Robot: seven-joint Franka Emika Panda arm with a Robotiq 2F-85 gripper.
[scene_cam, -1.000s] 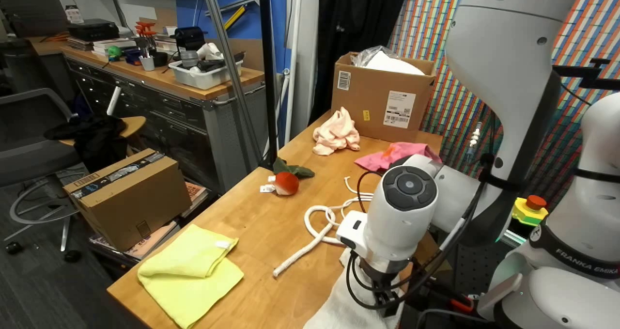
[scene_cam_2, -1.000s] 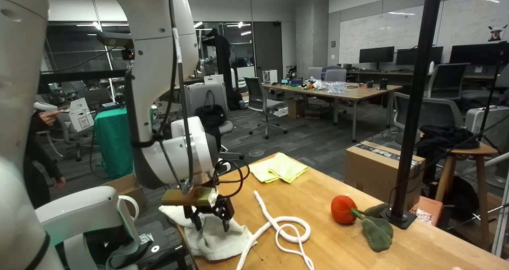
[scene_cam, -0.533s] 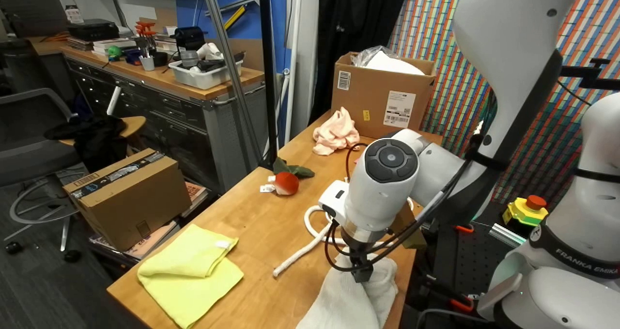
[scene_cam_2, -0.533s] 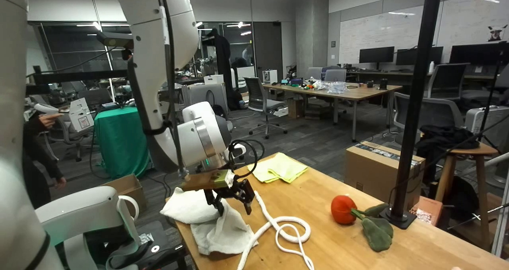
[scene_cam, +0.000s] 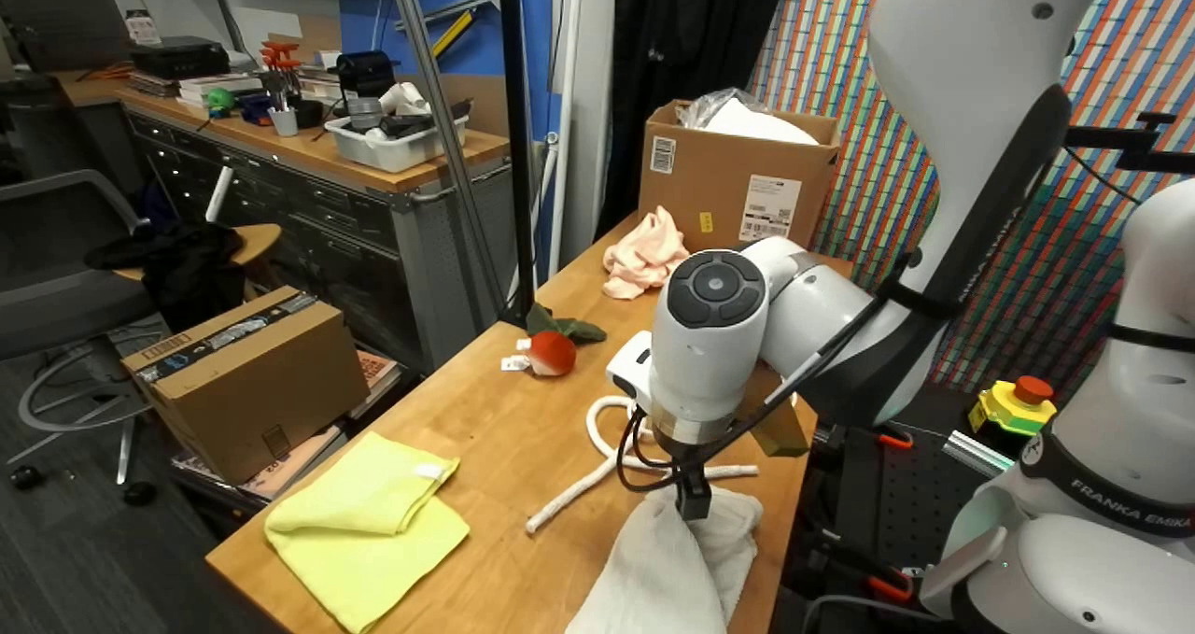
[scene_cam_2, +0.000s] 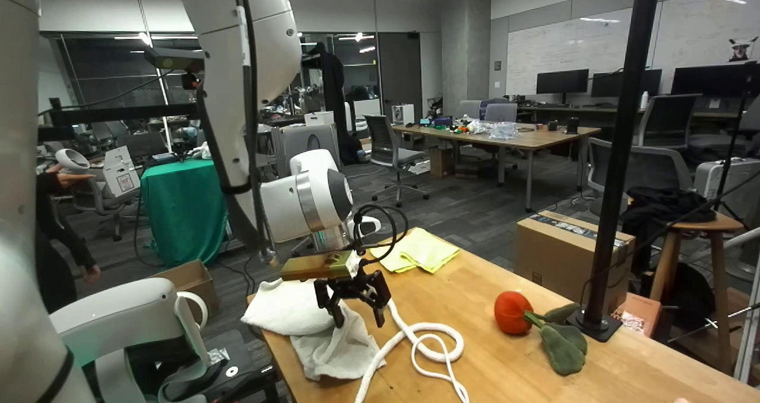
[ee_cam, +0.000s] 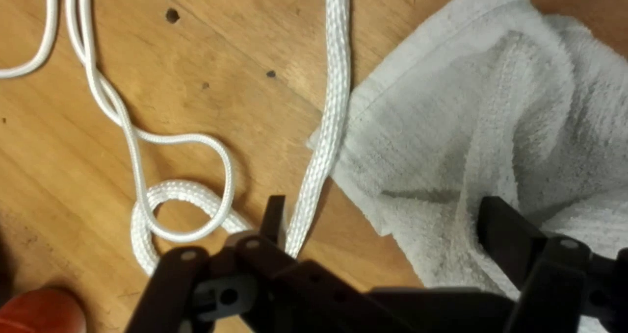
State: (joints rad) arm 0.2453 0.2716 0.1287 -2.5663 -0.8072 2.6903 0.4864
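My gripper point(ee_cam: 385, 205) is open, with nothing between its fingertips. In the wrist view one finger is beside a white rope point(ee_cam: 337, 53) and the other is over or against a rumpled white towel point(ee_cam: 422, 127); I cannot tell whether it touches. In both exterior views the gripper point(scene_cam: 693, 511) point(scene_cam_2: 360, 321) points down, low over the towel point(scene_cam: 653, 569) point(scene_cam_2: 335, 352). The rope point(scene_cam: 574, 499) point(scene_cam_2: 369, 370) lies looped beside the towel. A red plush vegetable with green leaves point(scene_cam: 553, 354) point(scene_cam_2: 513, 313) lies farther off; it partly shows in the wrist view point(ee_cam: 41, 313).
A folded yellow cloth point(scene_cam: 364, 531) point(scene_cam_2: 415, 250) lies at a table corner. A peach cloth point(scene_cam: 644, 253) lies before a cardboard box point(scene_cam: 709, 176). A black pole point(scene_cam_2: 617, 154) rises at the table edge. Another box point(scene_cam: 247, 382) point(scene_cam_2: 570, 254) stands off the table.
My gripper has moved away from the table's edge on the robot's side, over the towel toward the rope, staying open. The towel has shifted slightly. The arm now hides the pink cloth.
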